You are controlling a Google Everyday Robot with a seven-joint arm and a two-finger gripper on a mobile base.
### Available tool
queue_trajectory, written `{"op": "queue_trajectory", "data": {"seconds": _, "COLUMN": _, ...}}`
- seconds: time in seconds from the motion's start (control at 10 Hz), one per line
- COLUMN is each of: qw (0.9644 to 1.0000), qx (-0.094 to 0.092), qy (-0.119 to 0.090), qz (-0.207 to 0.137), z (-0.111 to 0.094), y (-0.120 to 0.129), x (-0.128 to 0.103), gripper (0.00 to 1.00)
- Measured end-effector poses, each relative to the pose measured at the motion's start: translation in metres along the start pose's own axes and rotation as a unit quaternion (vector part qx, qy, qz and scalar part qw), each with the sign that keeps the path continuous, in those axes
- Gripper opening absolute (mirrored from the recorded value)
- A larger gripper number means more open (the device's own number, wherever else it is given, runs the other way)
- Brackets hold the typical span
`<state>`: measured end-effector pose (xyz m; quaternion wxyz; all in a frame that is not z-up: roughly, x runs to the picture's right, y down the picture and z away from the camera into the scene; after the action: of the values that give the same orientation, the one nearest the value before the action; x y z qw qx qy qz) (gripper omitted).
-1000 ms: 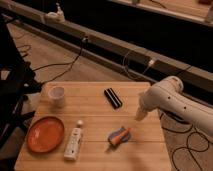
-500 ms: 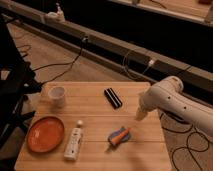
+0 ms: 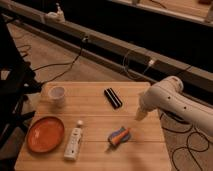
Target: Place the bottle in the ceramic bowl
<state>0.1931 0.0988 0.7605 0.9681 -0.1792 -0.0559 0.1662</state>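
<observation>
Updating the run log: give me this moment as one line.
slim white squeeze bottle: lying on wooden table | round orange-brown ceramic bowl: empty, beside bottle | gripper: over table's right side, apart from bottle

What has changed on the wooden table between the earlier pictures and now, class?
Nothing has visibly changed. The gripper is where it was, over the right side of the light wooden table. The slim white squeeze bottle lies as before, just right of the round orange-brown ceramic bowl. The black rectangular bar, small whitish cup and orange-and-blue-grey object have not moved.
</observation>
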Motion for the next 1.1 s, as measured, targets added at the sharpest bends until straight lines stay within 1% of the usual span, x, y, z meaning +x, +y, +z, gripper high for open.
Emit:
{"op": "queue_trajectory", "data": {"seconds": 0.1, "qw": 0.9998, "qx": -0.003, "qy": -0.006, "qz": -0.019, "z": 0.000, "y": 0.003, "x": -0.008, "gripper": 0.80}}
{"op": "queue_trajectory", "data": {"seconds": 0.2, "qw": 0.9982, "qx": -0.012, "qy": -0.018, "qz": -0.056, "z": 0.003, "y": 0.011, "x": -0.026, "gripper": 0.80}}
{"op": "queue_trajectory", "data": {"seconds": 0.3, "qw": 0.9950, "qx": -0.019, "qy": -0.033, "qz": -0.092, "z": 0.005, "y": 0.019, "x": -0.046, "gripper": 0.80}}
{"op": "queue_trajectory", "data": {"seconds": 0.4, "qw": 0.9860, "qx": -0.033, "qy": -0.059, "qz": -0.153, "z": 0.009, "y": 0.034, "x": -0.083, "gripper": 0.80}}
{"op": "queue_trajectory", "data": {"seconds": 0.5, "qw": 0.9744, "qx": -0.044, "qy": -0.082, "qz": -0.204, "z": 0.012, "y": 0.048, "x": -0.114, "gripper": 0.80}}
{"op": "queue_trajectory", "data": {"seconds": 0.6, "qw": 0.9640, "qx": -0.053, "qy": -0.098, "qz": -0.241, "z": 0.013, "y": 0.059, "x": -0.134, "gripper": 0.80}}
{"op": "queue_trajectory", "data": {"seconds": 0.7, "qw": 0.9491, "qx": -0.068, "qy": -0.120, "qz": -0.283, "z": 0.015, "y": 0.075, "x": -0.157, "gripper": 0.80}}
{"op": "queue_trajectory", "data": {"seconds": 0.8, "qw": 0.9289, "qx": -0.089, "qy": -0.150, "qz": -0.327, "z": 0.014, "y": 0.098, "x": -0.182, "gripper": 0.80}}
{"op": "queue_trajectory", "data": {"seconds": 0.9, "qw": 0.9108, "qx": -0.105, "qy": -0.177, "qz": -0.358, "z": 0.011, "y": 0.119, "x": -0.198, "gripper": 0.80}}
{"op": "queue_trajectory", "data": {"seconds": 1.0, "qw": 0.8980, "qx": -0.115, "qy": -0.195, "qz": -0.377, "z": 0.007, "y": 0.131, "x": -0.207, "gripper": 0.80}}
{"op": "queue_trajectory", "data": {"seconds": 1.1, "qw": 0.8885, "qx": -0.121, "qy": -0.208, "qz": -0.391, "z": 0.005, "y": 0.140, "x": -0.215, "gripper": 0.80}}
